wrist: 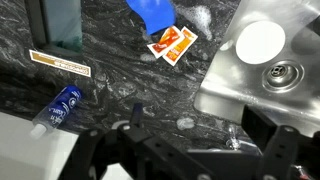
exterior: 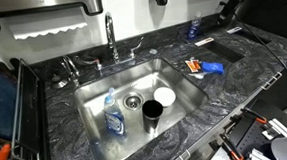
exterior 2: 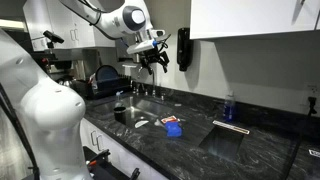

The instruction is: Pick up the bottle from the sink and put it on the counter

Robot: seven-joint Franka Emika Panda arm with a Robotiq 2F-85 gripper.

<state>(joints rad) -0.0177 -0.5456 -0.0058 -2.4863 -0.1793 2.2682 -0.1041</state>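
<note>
Task not yet begun: the small clear plastic bottle with a blue label [exterior: 112, 114] stands in the large stainless-steel sink [exterior: 92, 89], left of the tall black cup [exterior: 152, 113]. The robot's black tool [exterior 2: 151, 65] hangs high above, spread wide, holding nothing. Beyond the sink's right rim, the dark marbled stone table [exterior: 242, 88] offers open room.

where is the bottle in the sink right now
In an exterior view the bottle sits in the sink, left of the drain in the picture, with the black cup on the drain's other side.
</note>
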